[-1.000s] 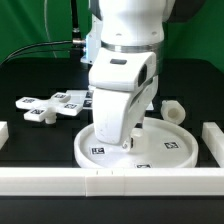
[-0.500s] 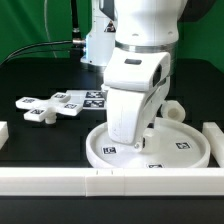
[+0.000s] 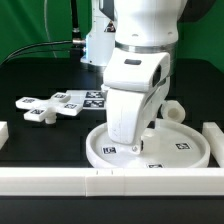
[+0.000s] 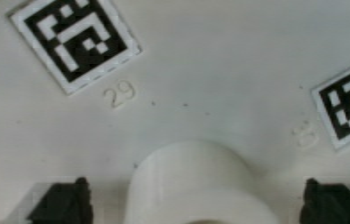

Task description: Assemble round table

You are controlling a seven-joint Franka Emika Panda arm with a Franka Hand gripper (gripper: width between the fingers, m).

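Note:
The large rimmed round disc (image 3: 182,152) lies flat at the front of the table. My gripper (image 3: 135,148) reaches down into it near its middle. In the wrist view the disc's tagged face (image 4: 190,90) fills the frame. The raised central socket (image 4: 190,180) stands between my dark fingers (image 4: 62,203), with a gap on each side. The gripper (image 4: 198,202) is open and holds nothing. The cross-shaped piece (image 3: 45,106) lies on the exterior view's left. The thick short cylinder (image 3: 174,110) lies behind the disc on the exterior view's right.
A long white rail (image 3: 110,181) runs along the front edge, touching the disc's rim. Shorter rails stand at the exterior view's right (image 3: 213,136) and left (image 3: 3,131). The marker board (image 3: 92,97) lies behind the arm.
From one second ago to half a second ago, the arm and the disc shifted toward the exterior view's right. The gripper is still opening.

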